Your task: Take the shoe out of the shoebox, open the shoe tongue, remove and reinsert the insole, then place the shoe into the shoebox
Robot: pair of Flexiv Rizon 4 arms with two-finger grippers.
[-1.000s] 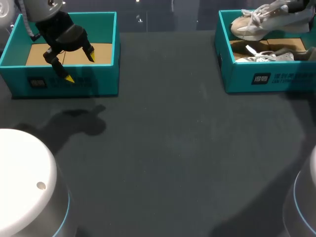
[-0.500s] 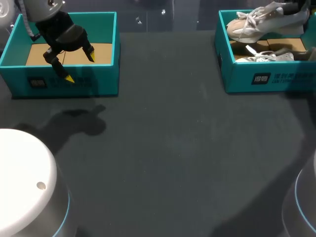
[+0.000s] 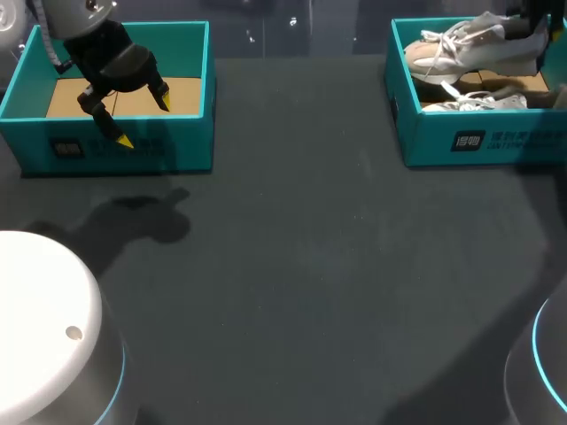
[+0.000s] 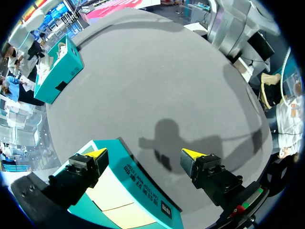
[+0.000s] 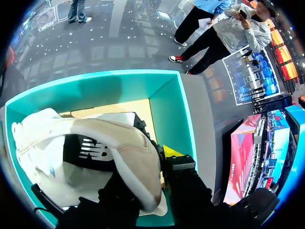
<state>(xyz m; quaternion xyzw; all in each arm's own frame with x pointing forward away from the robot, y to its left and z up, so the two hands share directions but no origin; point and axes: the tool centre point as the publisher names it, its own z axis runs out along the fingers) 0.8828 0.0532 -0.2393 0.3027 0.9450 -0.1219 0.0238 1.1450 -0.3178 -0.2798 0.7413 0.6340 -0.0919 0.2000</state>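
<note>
Dark table [image 3: 292, 266] below, your right gripper [image 5: 145, 167] clamps the light, floppy shoe [image 3: 461, 49] at its stiffer heel end, while your left gripper [image 4: 145, 153] gapes wide.

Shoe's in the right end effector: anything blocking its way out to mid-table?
Only the front wall of the shoebox, which looks lower than the held shoe. A second shoe lies in the box beneath. Nothing else visible.
</note>
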